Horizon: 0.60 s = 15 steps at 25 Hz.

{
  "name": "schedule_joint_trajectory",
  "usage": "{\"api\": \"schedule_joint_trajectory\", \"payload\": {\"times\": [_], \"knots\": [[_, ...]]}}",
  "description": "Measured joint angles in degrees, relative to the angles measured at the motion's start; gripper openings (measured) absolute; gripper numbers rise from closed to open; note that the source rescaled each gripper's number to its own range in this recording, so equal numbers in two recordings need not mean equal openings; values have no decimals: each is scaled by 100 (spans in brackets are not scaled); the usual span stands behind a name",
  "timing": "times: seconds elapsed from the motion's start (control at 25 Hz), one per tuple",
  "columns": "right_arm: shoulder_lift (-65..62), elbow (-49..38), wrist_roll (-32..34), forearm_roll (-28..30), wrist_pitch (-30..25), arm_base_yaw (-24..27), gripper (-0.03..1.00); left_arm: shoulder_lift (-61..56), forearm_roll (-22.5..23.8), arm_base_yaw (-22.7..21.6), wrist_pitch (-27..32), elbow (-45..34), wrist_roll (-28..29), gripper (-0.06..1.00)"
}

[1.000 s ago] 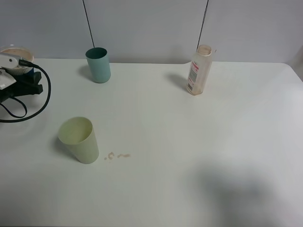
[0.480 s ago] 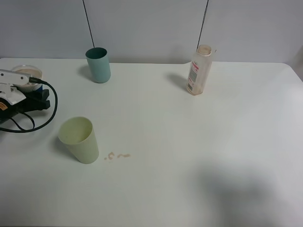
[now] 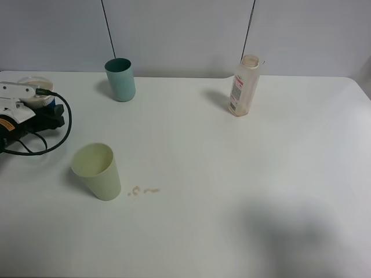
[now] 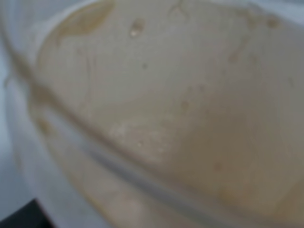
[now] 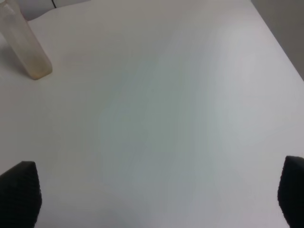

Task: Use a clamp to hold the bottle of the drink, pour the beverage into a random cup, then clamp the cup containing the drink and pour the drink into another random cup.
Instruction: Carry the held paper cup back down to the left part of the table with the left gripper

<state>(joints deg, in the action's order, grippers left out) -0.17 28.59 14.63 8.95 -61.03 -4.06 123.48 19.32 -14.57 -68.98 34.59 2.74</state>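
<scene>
My left gripper (image 3: 33, 97) is at the far left of the table, shut on a white cup (image 3: 35, 85) that holds beige drink. The left wrist view is filled by that cup's blurred inside and the beige drink (image 4: 171, 109). A teal cup (image 3: 120, 79) stands at the back left. A pale green cup (image 3: 97, 171) stands at the front left. The drink bottle (image 3: 244, 86) stands open at the back right, nearly empty; it also shows in the right wrist view (image 5: 23, 42). My right gripper (image 5: 154, 194) is open above bare table, out of the exterior view.
A few beige spilled drops (image 3: 144, 190) lie on the white table (image 3: 243, 174) just right of the pale green cup. A black cable (image 3: 58, 130) loops off the left arm. The table's right edge (image 5: 280, 42) shows in the right wrist view.
My left gripper has come down and a little to the right with the white cup in it. The cups, bottle and right arm have not moved.
</scene>
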Motion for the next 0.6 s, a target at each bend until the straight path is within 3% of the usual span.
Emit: {"api": "schedule_joint_trajectory", "payload": {"times": [0.6], "knots": [[0, 0, 0, 0, 0, 0, 100, 327, 104, 0, 5, 626, 692, 1]]}}
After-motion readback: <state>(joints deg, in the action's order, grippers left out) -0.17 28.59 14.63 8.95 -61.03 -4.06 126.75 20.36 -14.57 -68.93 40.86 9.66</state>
